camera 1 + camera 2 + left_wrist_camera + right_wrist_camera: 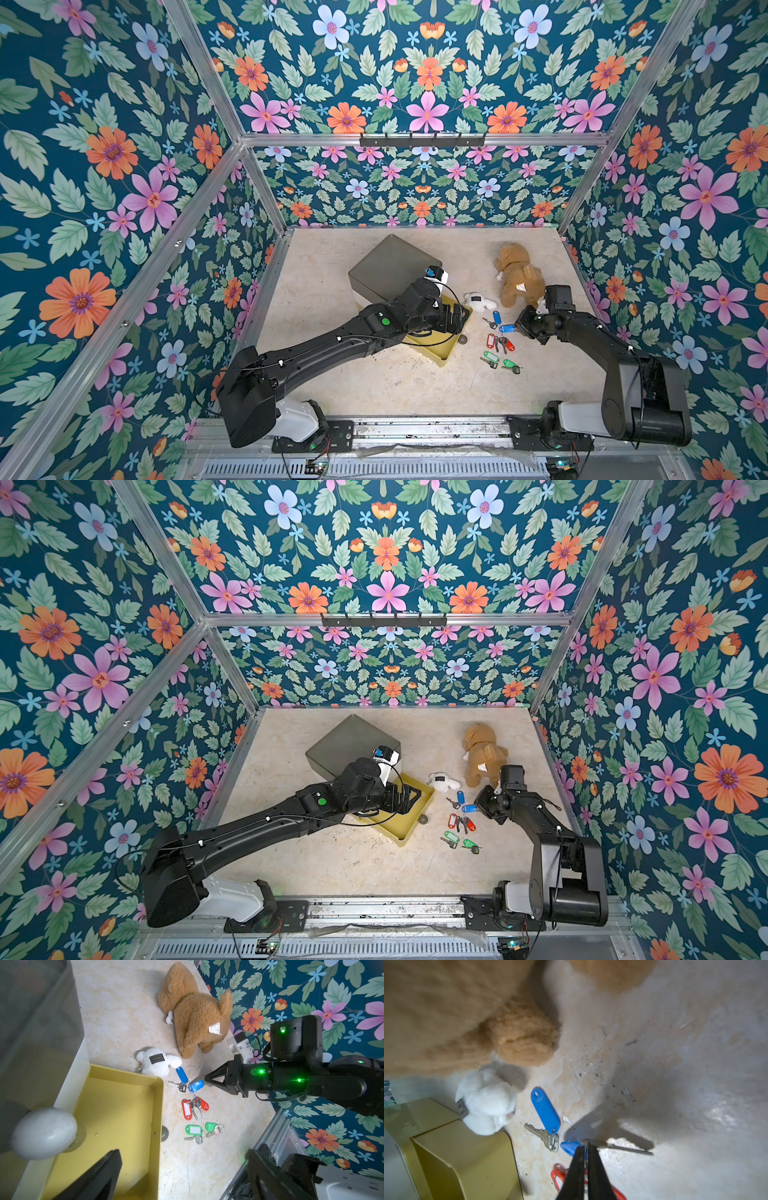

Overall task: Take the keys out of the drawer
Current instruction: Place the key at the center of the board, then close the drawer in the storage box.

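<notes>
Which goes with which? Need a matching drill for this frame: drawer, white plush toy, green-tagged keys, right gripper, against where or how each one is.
Things:
1. drawer
2. white plush toy
3. green-tagged keys
4. right gripper

Places or states:
A. tips at a blue key tag
B. on the table, the key pair nearest the robot's bases
C. pulled out, left gripper over it
D. beside the drawer's corner, near the brown plush toy

Pairs: 1-C, 2-D, 3-B, 4-A.
</notes>
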Robot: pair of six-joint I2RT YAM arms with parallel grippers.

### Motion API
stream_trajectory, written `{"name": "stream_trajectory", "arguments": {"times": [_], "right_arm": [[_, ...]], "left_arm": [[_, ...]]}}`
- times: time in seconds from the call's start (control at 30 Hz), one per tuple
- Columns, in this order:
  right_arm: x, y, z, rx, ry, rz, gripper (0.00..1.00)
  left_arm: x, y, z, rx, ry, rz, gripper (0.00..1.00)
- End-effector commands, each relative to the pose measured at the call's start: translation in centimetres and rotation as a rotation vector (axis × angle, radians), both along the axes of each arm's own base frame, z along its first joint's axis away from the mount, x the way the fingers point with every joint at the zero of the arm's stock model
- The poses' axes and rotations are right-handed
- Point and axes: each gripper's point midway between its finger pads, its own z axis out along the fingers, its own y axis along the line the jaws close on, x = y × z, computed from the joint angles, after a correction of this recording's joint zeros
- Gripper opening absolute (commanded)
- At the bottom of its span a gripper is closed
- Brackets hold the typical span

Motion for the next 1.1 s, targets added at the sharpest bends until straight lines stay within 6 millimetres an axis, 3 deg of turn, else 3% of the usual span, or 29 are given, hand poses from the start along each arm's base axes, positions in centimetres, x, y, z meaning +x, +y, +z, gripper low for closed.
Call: {"name": "stream_trajectory", "arguments": {"times": [0.0, 0.27, 0.47, 0.63, 0.87, 1.07], "right_arm": [[0.0, 0.1, 0.1, 0.0, -0.006, 0.012, 0.17], [0.2, 0.2, 1.2, 0.006, -0.03, 0.016, 0.31], [0.7, 1.2, 4.4, 0.056, -0.117, 0.046, 0.33], [1.0, 3.8, 7.3, 0.094, -0.181, 0.126, 0.36], [0.9, 7.6, 10.0, 0.189, -0.222, 0.212, 0.39], [-0.3, 9.4, 9.6, 0.226, -0.193, 0.256, 0.41]], "left_arm": [[0.2, 0.0, 0.1, 0.005, -0.014, 0.001, 0.99], [0.3, 0.2, 0.4, 0.001, -0.021, 0.01, 0.99], [0.6, 0.6, 1.9, -0.023, -0.054, 0.032, 1.0], [1.0, 1.2, 4.5, -0.058, -0.108, 0.066, 0.99], [1.8, 4.4, 7.5, -0.041, -0.196, 0.173, 0.99], [2.9, 8.5, 9.0, 0.036, -0.234, 0.308, 0.99]]}}
